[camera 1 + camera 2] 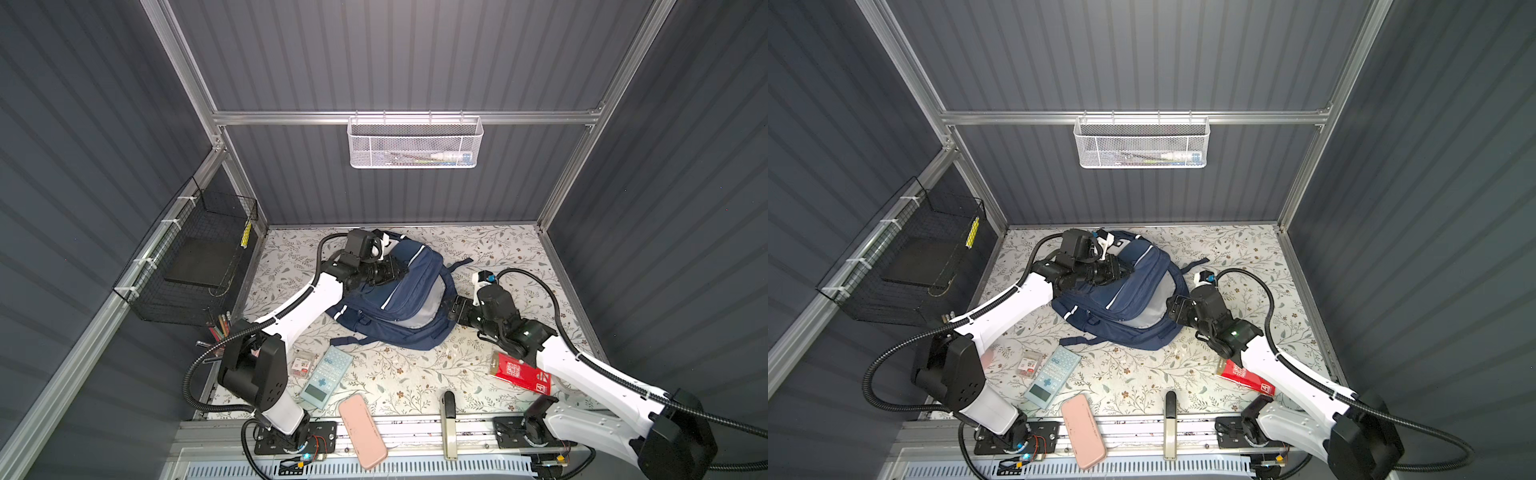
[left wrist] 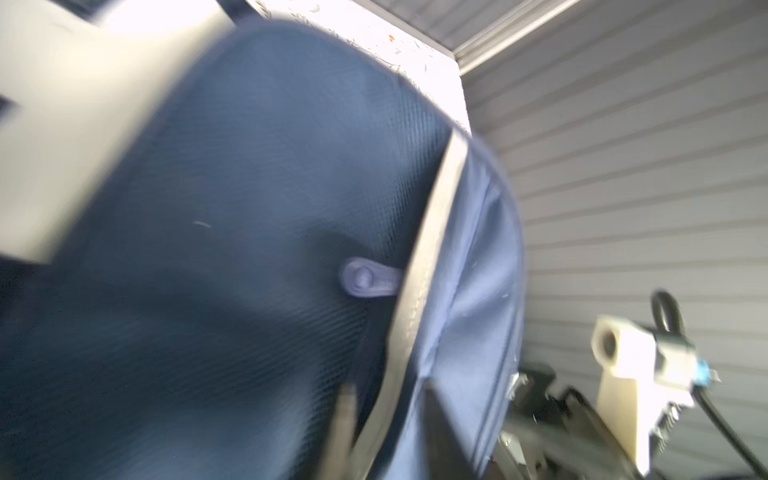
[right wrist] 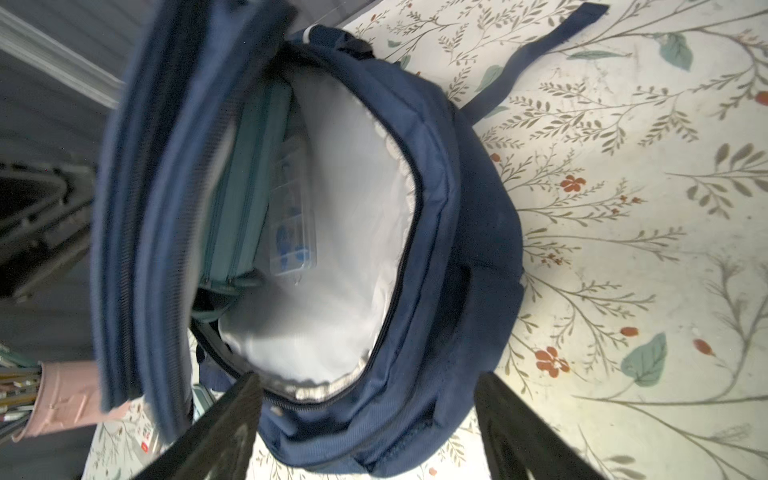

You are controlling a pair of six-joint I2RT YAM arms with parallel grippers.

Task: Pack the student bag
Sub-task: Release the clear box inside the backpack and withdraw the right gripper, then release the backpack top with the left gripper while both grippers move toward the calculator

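The student bag (image 1: 399,303) (image 1: 1125,299), navy with white stripes, lies in the middle of the flowered table with its main mouth unzipped. In the right wrist view its white lining (image 3: 340,249) holds a teal pouch (image 3: 245,187) and a clear plastic box (image 3: 293,208). My left gripper (image 1: 400,270) (image 2: 388,390) sits at the raised front flap, jaws apart, with the flap's grey edge strip (image 2: 432,232) running between them; that view is blurred. My right gripper (image 1: 454,309) (image 3: 368,376) stands open at the bag's right side, with nothing between its fingers.
A light blue calculator (image 1: 326,376), a small clear box (image 1: 302,363), a pink case (image 1: 361,432), a stapler (image 1: 449,424) and a red packet (image 1: 521,374) lie near the front. A black wire basket (image 1: 195,257) and a pencil cup (image 1: 220,328) are at the left, a white mesh basket (image 1: 415,143) on the back wall.
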